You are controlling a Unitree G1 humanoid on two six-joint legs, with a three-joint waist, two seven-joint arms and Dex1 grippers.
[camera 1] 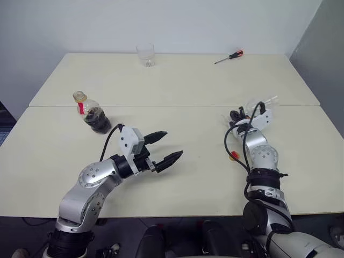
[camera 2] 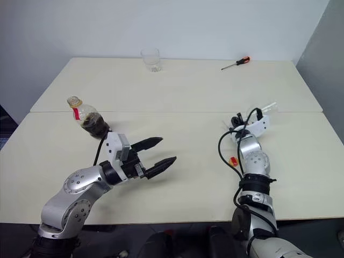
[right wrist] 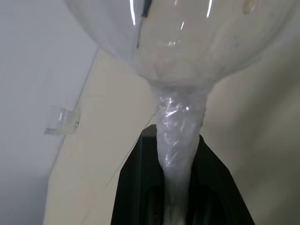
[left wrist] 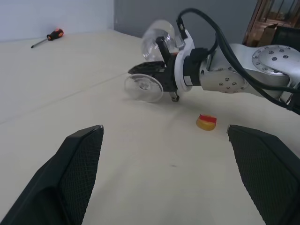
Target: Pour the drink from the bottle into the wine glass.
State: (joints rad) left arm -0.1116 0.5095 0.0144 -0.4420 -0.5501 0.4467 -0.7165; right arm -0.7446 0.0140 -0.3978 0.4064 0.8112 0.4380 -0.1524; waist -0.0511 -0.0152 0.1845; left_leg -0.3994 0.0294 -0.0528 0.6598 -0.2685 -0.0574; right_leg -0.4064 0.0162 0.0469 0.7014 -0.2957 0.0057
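Note:
The bottle [camera 1: 92, 114] stands on the left of the table, with the dark drink [camera 1: 98, 120] filling its lower half. Nearer the front edge and to its right, my left gripper [camera 1: 171, 145] hangs open and empty, apart from the bottle. On the right, my right gripper [camera 1: 250, 115] is shut on the stem [right wrist: 178, 122] of the wine glass [left wrist: 157, 40]. The glass is tilted, with its bowl pointing to the right and its round foot [left wrist: 143, 87] just above the table top.
A short clear tumbler [camera 1: 145, 55] and a red-handled screwdriver [camera 1: 230, 56] lie near the table's far edge. A small yellow and red cap [camera 1: 233, 156] rests beside my right forearm. A seam [camera 1: 177, 106] runs across the table [camera 1: 183, 80].

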